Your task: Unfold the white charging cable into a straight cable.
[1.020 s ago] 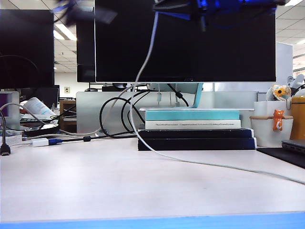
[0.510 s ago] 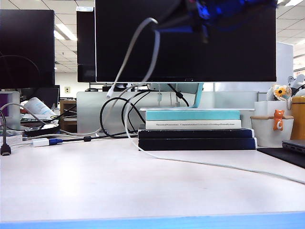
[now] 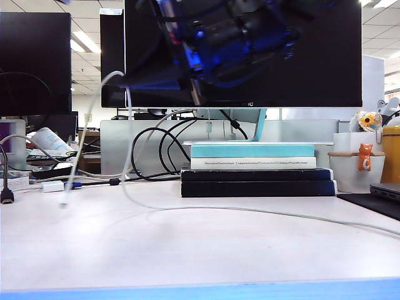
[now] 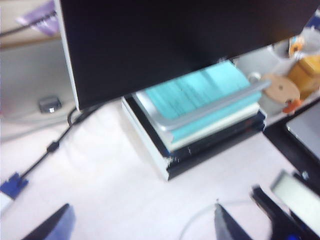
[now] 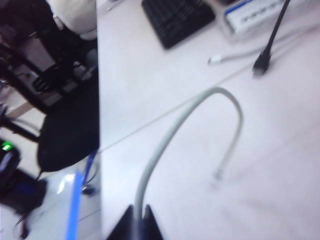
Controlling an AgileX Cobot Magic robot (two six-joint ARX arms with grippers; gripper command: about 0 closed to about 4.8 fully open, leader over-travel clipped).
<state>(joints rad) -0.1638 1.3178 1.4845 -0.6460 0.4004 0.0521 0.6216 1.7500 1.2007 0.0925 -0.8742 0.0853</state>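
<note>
**Cable carried leftward, free end dangling**

Exterior view: the right pincer, gripping the white charging cable, had swung left since a second before; its plug hung below, near the bench.

Left wrist view: the left pincer stood wide, empty, blurred.

Right wrist view: the cable arched from the closed tips.

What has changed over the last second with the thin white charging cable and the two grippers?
The right gripper, shut on the thin white charging cable, swung left across the exterior view and came lower, carrying the raised loop with it; the free plug now dangles at the table. The left gripper stays open, holding nothing. The stacked books stayed put.
</note>
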